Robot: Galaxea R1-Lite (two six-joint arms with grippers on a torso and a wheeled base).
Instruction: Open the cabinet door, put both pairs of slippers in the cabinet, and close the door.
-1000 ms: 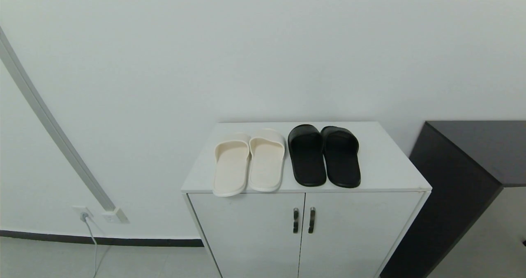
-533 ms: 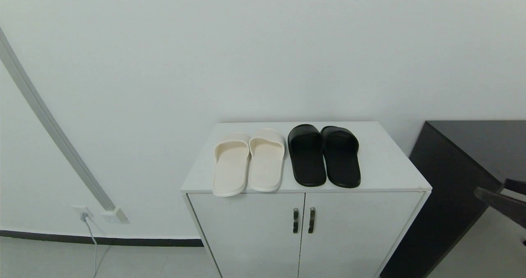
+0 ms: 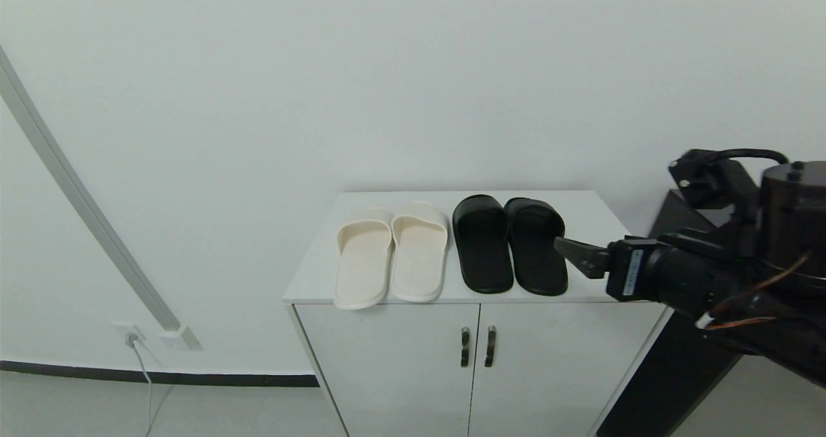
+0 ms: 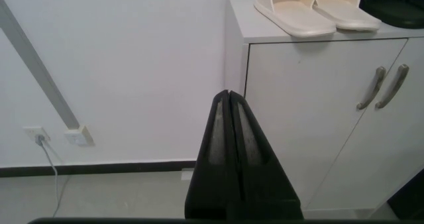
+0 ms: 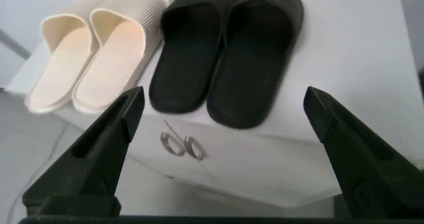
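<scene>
One end effector (image 3: 565,247) newly beside slippers (image 3: 534,246)

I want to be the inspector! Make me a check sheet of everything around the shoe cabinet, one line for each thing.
Surface: flat white cabinet top, holding both pairs of slippers.
Job's things: cream slide slippers and black slide slippers side by side, toes toward the wall; white cabinet doors shut, two metal handles at the middle.
Clutter: nothing seen.
Grippers: right gripper open and empty, by the black slippers; left gripper shut and empty, low off the cabinet's left front corner.
Cables: grey cable plugged into a wall socket.
Surroundings: white wall, slanted grey strip, dark cabinet on the right.
</scene>
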